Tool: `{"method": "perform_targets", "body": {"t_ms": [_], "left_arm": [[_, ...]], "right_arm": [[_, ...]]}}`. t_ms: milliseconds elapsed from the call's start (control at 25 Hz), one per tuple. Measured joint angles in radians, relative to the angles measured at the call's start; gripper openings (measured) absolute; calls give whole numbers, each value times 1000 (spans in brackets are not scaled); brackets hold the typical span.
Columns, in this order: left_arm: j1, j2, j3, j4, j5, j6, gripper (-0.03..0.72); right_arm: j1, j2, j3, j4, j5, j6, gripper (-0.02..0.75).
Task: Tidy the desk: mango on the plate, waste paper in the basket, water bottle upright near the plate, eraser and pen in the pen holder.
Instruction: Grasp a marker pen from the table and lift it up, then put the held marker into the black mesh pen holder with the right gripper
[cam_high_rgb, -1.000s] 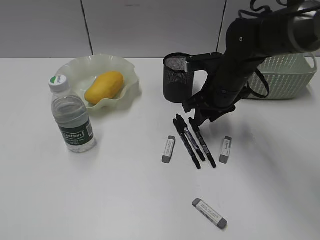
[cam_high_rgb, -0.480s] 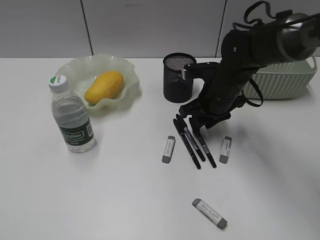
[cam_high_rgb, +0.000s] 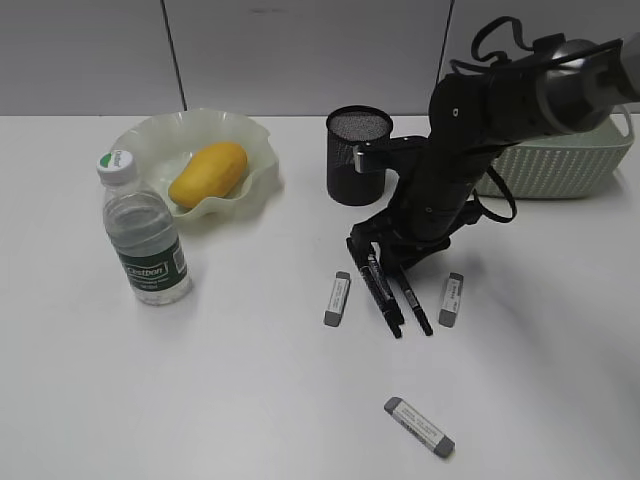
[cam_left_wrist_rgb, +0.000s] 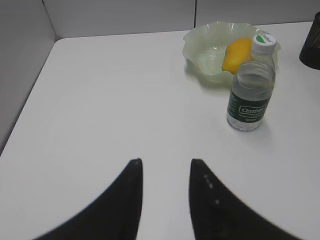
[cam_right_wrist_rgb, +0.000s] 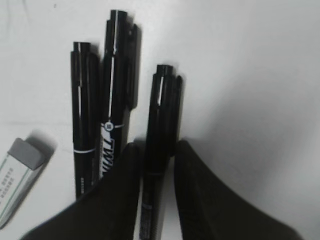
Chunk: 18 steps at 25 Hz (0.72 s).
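You see a white desk (cam_high_rgb: 200, 400) in front of a pale wall. Your right gripper (cam_right_wrist_rgb: 156, 155) is down over three black pens; its two fingers (cam_right_wrist_rgb: 117, 185) sit on each side of the right-hand pen (cam_right_wrist_rgb: 159, 125), close to it. I cannot tell if they squeeze it. Two more pens (cam_right_wrist_rgb: 107, 100) lie just left of the fingers. Your left gripper (cam_left_wrist_rgb: 165, 170) hangs over bare desk with a small gap, holding nothing. The mango (cam_high_rgb: 208, 172) lies on the plate (cam_high_rgb: 150, 135).
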Motion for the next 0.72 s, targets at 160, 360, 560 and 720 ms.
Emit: {"method": "perform_targets", "body": {"t_ms": [160,360,560,720], "left_arm": [[0,0,0,0,0,0,238],[0,0,0,0,0,0,238],[0,0,0,0,0,0,238],[0,0,0,0,0,0,238]], "right_arm": [[1,6,-7,-16,1,25,143],[1,-17,-6,-57,9,29,105],[1,-196,15,-104,-22,30,102],[2,-379,83,-109,-319,30,102]]}}
